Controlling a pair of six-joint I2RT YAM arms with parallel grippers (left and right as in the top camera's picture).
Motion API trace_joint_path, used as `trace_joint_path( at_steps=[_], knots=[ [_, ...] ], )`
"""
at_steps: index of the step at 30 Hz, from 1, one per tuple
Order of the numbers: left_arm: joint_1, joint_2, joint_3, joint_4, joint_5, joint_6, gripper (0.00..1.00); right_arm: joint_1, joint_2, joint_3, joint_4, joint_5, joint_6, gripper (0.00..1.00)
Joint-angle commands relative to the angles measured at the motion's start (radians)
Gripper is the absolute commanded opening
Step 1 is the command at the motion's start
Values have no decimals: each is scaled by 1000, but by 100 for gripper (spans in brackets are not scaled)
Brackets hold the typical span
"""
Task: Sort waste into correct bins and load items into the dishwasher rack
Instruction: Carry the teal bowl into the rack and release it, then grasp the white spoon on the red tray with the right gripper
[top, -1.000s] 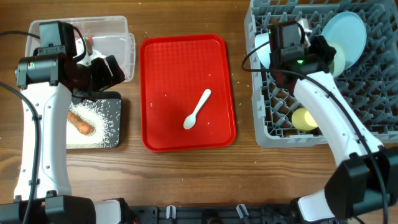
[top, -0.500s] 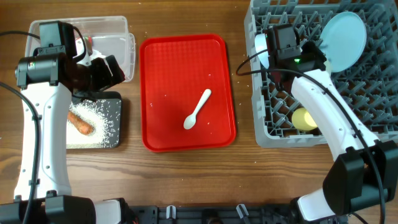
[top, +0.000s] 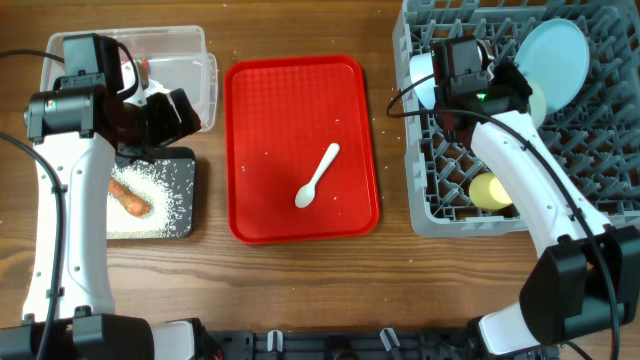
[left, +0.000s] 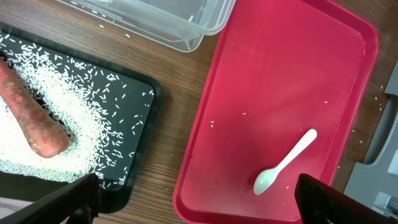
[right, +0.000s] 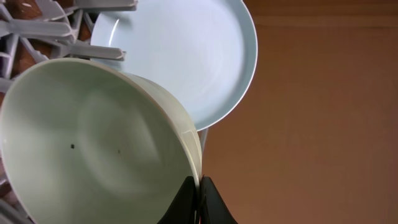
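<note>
Right jaws clamped bowl rim at rack | left jaws stood apart | spoon lay diagonal on red tray, just right of middle

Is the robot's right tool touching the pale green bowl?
Touching. The right wrist view shows the right tool pinched shut on the rim of the bowl, with no gap between them.

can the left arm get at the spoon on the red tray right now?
Probably yes. The left gripper is open and empty, hovering just beside the red tray. The white spoon lies flat on the tray, with nothing on top of it or crowding it.
</note>
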Motion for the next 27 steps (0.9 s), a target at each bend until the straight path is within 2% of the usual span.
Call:
trace_joint_path(
  at_steps=[1,11,20,25,26,27],
  knots=[
    [-4,6,7,1,8,17,100,0,23,0,-21,-18,46,4],
    [-4,6,7,1,8,17,100,10,27,-39,-35,-61,8,4],
    [-4,6,7,1,8,17,100,95,27,-39,-60,-85,-11,7],
    [-4,6,7,1,8,17,100,121,27,-39,-96,-85,-11,25],
    [-4,6,7,1,8,17,100,135,27,-39,-108,-85,-11,42],
    [-4,6,7,1,8,17,100,145,27,-39,-112,-85,-11,81]
  ],
)
